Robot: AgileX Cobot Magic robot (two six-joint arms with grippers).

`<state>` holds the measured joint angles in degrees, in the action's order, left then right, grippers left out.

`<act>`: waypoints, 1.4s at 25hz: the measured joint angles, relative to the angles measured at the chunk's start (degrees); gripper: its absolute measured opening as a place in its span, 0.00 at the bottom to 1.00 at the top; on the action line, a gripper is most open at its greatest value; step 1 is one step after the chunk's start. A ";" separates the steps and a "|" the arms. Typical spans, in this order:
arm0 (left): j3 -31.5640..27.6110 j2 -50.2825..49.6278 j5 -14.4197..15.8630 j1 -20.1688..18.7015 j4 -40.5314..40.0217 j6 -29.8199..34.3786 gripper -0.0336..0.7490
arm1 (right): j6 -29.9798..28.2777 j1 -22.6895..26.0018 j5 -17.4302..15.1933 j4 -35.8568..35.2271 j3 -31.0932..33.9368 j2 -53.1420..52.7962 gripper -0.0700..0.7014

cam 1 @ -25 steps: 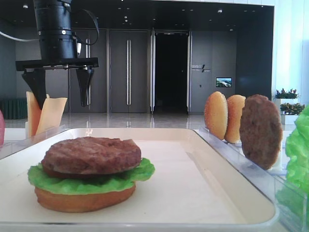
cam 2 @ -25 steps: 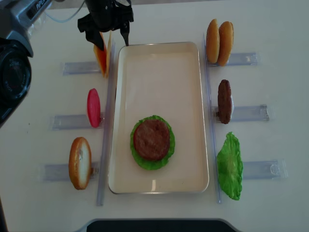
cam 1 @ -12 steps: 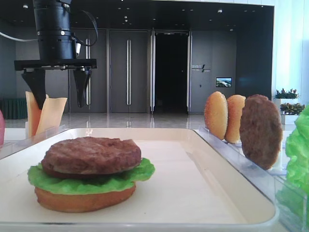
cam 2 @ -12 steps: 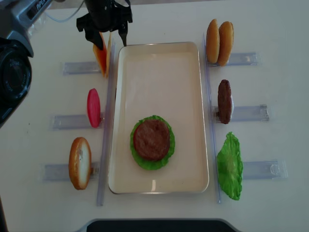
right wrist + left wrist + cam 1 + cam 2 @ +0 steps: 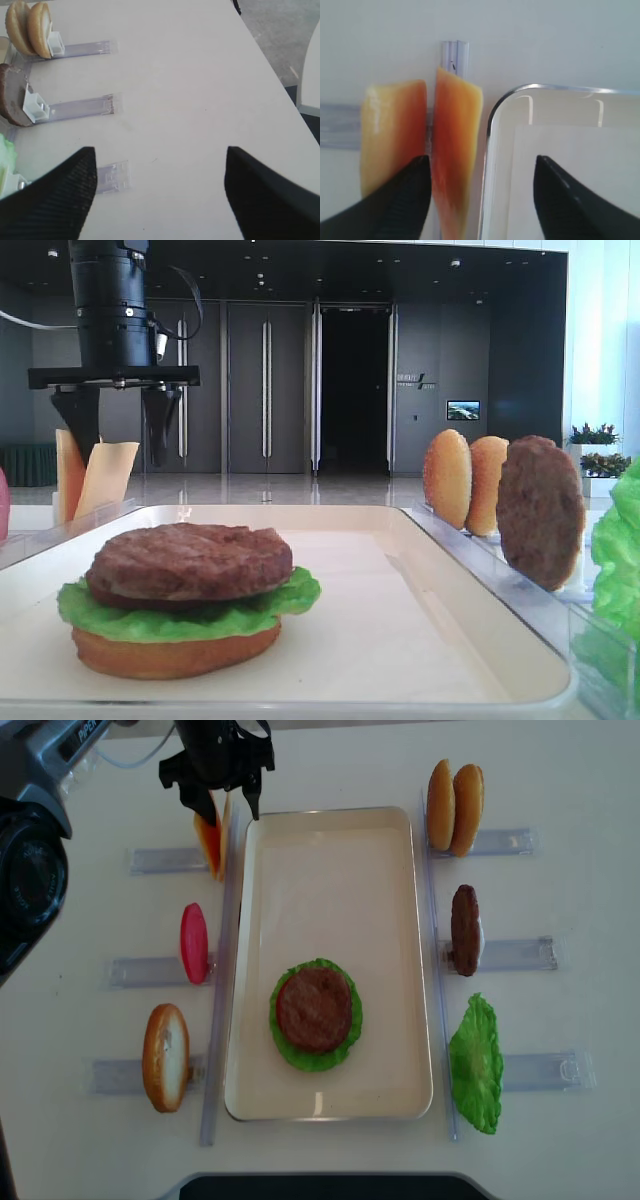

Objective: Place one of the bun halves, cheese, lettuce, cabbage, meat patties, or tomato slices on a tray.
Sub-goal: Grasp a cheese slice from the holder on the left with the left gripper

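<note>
Two cheese slices (image 5: 395, 130) stand on edge in a clear holder just left of the cream tray (image 5: 330, 850). My left gripper (image 5: 481, 165) hangs over them, open. Its left finger (image 5: 405, 195) sits at the gap between the slices. The right-hand cheese slice (image 5: 455, 130) and the tray's rim lie between the jaws, which touch neither. From the low exterior view the left gripper (image 5: 118, 440) hangs just above the slices (image 5: 108, 475). On the tray lies a stack of bun half, lettuce and meat patty (image 5: 314, 1010). My right gripper (image 5: 160, 160) is open over bare table.
Right of the tray, clear holders carry two bun halves (image 5: 455, 808), a meat patty (image 5: 465, 930) and a lettuce leaf (image 5: 476, 1063). On the left stand a red tomato slice (image 5: 193, 942) and a bun half (image 5: 165, 1057). My left arm (image 5: 30, 870) fills the upper left edge.
The left gripper's jaws have narrowed, the right finger moving in toward the cheese. Nothing else has moved.
</note>
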<state>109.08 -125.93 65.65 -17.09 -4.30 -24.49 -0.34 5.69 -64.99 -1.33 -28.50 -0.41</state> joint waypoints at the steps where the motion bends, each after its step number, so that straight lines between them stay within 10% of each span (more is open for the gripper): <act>1: 0.00 0.00 0.16 0.00 0.00 0.00 0.65 | 0.00 0.00 0.00 0.00 0.00 0.00 0.78; 23: 0.00 0.00 4.03 0.00 -2.82 0.00 0.09 | 0.00 0.00 0.00 0.00 0.00 0.00 0.78; 35: 0.88 3.78 4.31 0.00 -3.21 0.34 0.07 | 0.00 0.00 0.00 0.00 0.00 0.00 0.78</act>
<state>109.96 -122.15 69.95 -17.09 -7.52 -24.15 -0.34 5.69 -64.99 -1.33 -28.50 -0.41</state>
